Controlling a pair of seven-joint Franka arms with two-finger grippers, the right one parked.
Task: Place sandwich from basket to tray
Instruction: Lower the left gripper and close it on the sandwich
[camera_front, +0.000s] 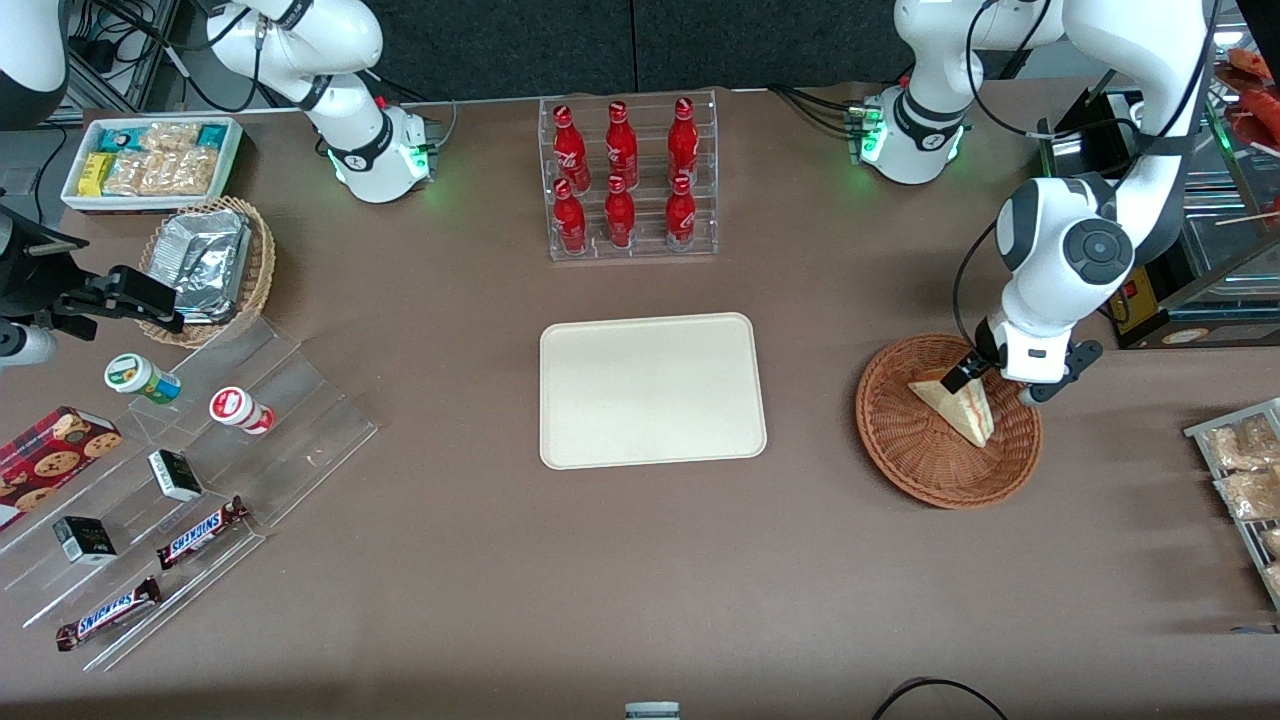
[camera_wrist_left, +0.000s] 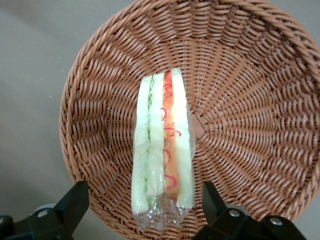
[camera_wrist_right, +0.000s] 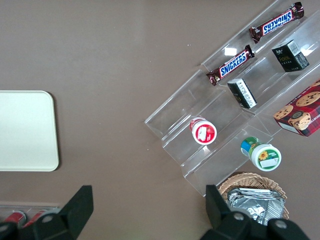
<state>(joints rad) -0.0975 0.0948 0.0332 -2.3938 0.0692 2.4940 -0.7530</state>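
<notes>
The sandwich, a plastic-wrapped wedge of white bread with red and green filling, stands on edge in the round reddish-brown wicker basket toward the working arm's end of the table. My gripper hangs low over the basket, open, just above the sandwich. In the left wrist view the sandwich lies across the basket, and the gripper has one black finger on each side of the sandwich's wrapped end, not touching it. The cream tray lies bare at the table's middle.
A clear rack of red bottles stands farther from the camera than the tray. Toward the parked arm's end are a tan basket with foil packets, a white snack bin and a clear stepped stand. A snack rack sits beside the basket.
</notes>
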